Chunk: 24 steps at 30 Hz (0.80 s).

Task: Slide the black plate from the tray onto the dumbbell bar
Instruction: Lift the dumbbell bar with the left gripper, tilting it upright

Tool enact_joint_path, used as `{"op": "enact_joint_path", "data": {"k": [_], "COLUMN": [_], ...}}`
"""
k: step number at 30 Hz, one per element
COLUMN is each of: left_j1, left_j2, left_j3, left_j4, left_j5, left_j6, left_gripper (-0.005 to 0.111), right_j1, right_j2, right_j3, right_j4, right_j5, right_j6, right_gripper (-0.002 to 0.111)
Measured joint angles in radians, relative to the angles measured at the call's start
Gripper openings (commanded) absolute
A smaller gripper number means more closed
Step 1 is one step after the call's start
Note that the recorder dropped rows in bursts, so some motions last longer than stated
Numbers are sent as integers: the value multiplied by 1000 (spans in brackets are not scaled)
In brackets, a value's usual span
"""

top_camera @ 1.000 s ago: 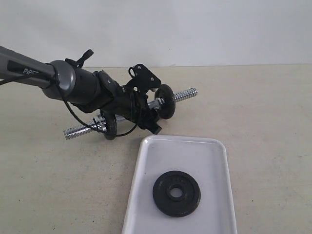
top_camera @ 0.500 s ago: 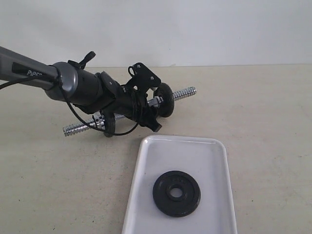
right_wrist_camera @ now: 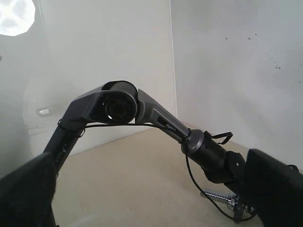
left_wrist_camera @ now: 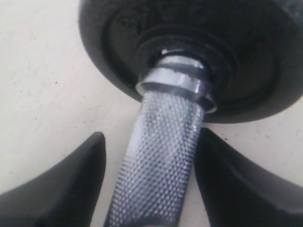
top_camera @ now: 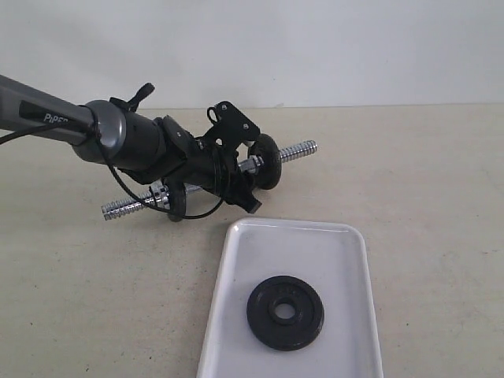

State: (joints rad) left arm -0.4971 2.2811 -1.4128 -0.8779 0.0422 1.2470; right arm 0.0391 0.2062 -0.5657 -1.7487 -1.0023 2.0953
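Since a second ago the left arm [top_camera: 118,142] has nudged the dumbbell bar [top_camera: 298,150] slightly leftward, and it has been steady since. Nearest me, the black plate [top_camera: 284,312] lies flat in the tray [top_camera: 335,256], hole upward, toward its near end, with nothing touching it.

Beyond the tray's far rim, the left fingers [left_wrist_camera: 61,189] are half closed around the bar's knurled middle while the dumbbell rests on the desk [top_camera: 441,197]. The bar's long axis runs from near-left to far-right. A mounted disc [top_camera: 266,161] sits just past the grip, and the bare threaded end points right and away. That free end is what the plate's hole must meet. The plate lies nearer than the bar and to its right, which I judge to be the right arm's side.

The right fingers [right_wrist_camera: 277,187] are out of the room view. Their own camera shows them spread wide and empty.

On the left arm's grey link I can read "PiPE"; the rest is hidden.
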Motion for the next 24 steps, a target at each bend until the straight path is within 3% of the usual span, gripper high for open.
{"op": "enact_joint_path", "data": {"k": [9, 24], "left_j1": [0, 2], "left_j2": [-12, -97], "left_j3": [0, 32], "left_j4": [0, 46], "left_j5": [13, 195], "left_j6": [0, 27], "left_gripper": [4, 4], "right_j1": [0, 0], "right_j2": [0, 0], "right_j3": [0, 0], "right_j4": [0, 0], "right_j5": [0, -1], "right_j6": [0, 0], "right_gripper": [105, 105]}}
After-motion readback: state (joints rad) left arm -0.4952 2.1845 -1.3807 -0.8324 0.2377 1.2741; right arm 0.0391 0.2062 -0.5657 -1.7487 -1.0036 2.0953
